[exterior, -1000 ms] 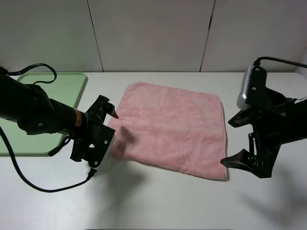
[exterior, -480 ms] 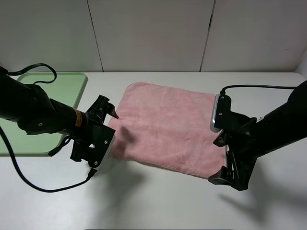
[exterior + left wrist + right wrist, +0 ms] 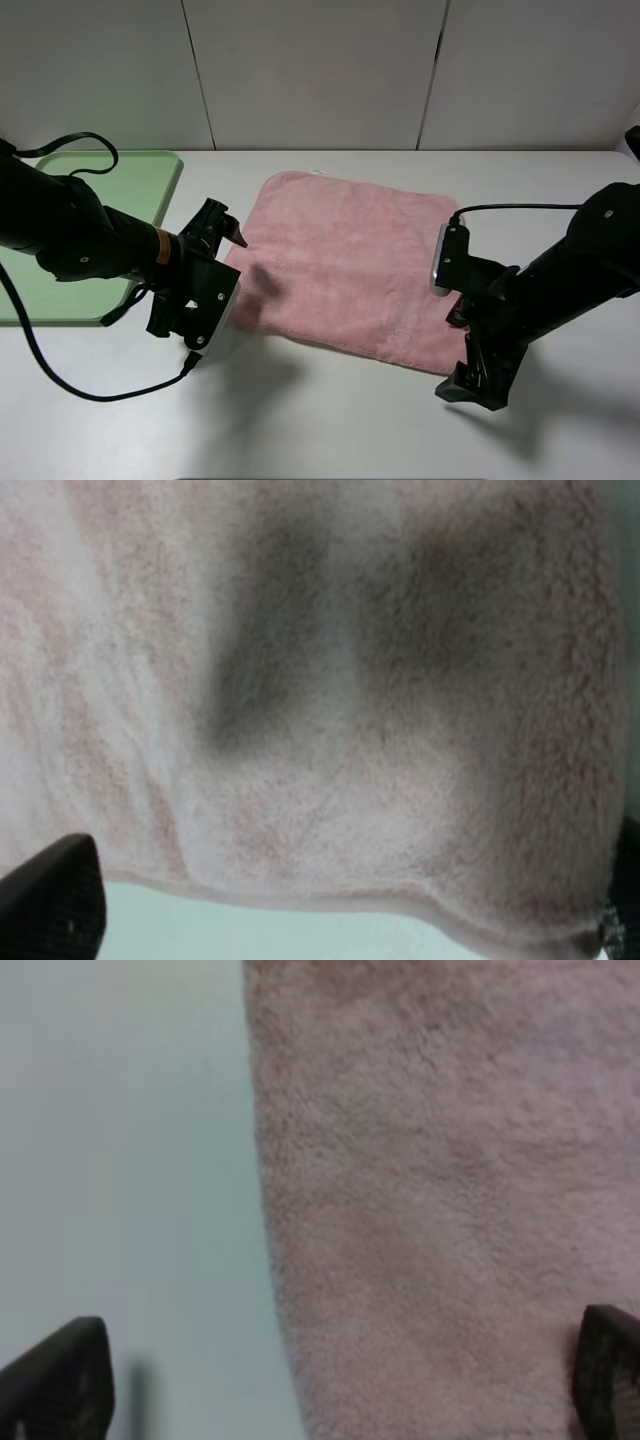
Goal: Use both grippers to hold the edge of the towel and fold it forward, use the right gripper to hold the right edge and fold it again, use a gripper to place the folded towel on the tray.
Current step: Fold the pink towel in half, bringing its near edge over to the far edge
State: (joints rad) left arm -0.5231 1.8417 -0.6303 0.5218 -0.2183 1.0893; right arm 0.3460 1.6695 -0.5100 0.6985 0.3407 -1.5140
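Progress: nothing of the task is done as far as the views show. The towel (image 3: pixel 350 265) lies in a single layer, unfolded, and the tray (image 3: pixel 172 190) carries no cloth. All steps are left: the forward fold with both claws, the second fold from the right edge, and the transfer to the tray. I judge this to be the approach before the first grasp.

Left claw (image 3: pixel 225 272): jaws spread, nothing pinched. It sits at the towel's left side near the near-left corner. In the left wrist view the edge of the towel (image 3: pixel 330 898) runs between the two finger tips.

Right claw (image 3: pixel 452 355): jaws spread wide, nothing pinched. It is at the towel's near-right corner. In the right wrist view one finger is over bare table (image 3: pixel 330 430) and the other over cloth, straddling the side hem.

Towel position: middle of the table, slightly skewed to the table's edges, with its far edge near the table's back edge. The tray is at the far-left corner of the table, just apart from the towel.

Towel appearance: pink plush terry, roughly square, flat with shallow ripples. A thin stitched hem rims it. The near hem bows slightly in the left wrist view.
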